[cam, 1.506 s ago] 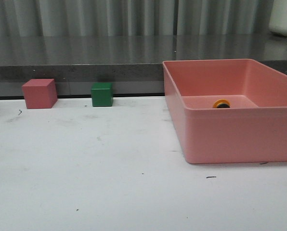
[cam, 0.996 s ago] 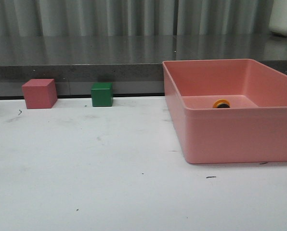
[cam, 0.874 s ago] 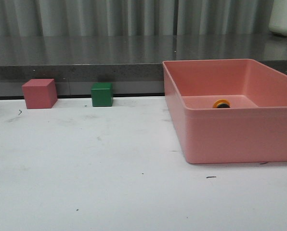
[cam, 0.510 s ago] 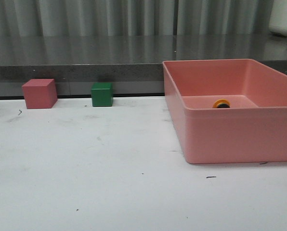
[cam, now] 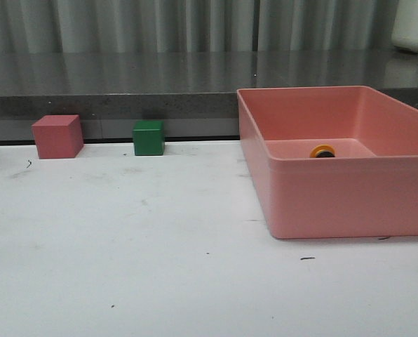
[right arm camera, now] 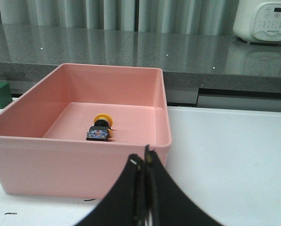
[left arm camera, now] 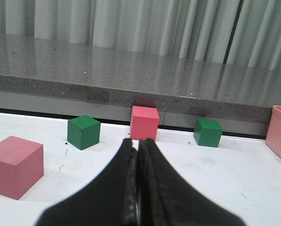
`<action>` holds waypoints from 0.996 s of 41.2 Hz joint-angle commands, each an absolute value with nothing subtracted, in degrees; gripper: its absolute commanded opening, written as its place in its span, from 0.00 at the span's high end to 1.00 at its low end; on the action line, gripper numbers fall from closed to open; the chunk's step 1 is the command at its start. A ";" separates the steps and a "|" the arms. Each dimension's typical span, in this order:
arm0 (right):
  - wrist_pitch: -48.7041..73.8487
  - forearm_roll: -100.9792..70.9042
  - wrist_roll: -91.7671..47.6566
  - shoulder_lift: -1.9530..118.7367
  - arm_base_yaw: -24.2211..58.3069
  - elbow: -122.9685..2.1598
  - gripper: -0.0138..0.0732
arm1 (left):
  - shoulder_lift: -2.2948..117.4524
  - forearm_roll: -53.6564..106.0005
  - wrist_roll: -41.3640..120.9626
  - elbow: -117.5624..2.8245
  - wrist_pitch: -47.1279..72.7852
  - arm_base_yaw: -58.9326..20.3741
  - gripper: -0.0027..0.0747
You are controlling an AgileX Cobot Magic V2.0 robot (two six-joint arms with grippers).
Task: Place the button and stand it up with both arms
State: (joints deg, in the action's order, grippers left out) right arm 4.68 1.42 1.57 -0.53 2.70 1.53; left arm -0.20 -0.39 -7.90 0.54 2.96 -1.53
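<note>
Currently the button is seen lying on its side on the floor of the pink bin, which is set on the white table. Both the left gripper and right gripper are pressed closed with nothing held, each kept apart from the bin

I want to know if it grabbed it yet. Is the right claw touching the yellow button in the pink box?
Apart. In the right wrist view, the right gripper is shut outside the pink box, while the button lies inside on its floor.
</note>
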 commanded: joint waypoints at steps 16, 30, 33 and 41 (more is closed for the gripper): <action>13.06 0.77 1.28 1.70 2.22 -18.36 0.92 | 0.66 -0.43 -8.17 -17.20 4.70 -1.51 0.99; 26.08 1.22 1.28 17.63 2.22 -36.03 0.92 | 16.51 -1.88 -8.17 -41.21 27.57 -1.51 0.99; 27.88 1.22 1.28 20.36 2.22 -36.74 0.92 | 19.40 -1.88 -8.17 -42.21 29.02 -1.51 0.99; 32.19 1.22 1.28 27.26 2.22 -36.74 0.92 | 24.41 -1.88 -8.17 -41.58 32.53 -1.51 0.99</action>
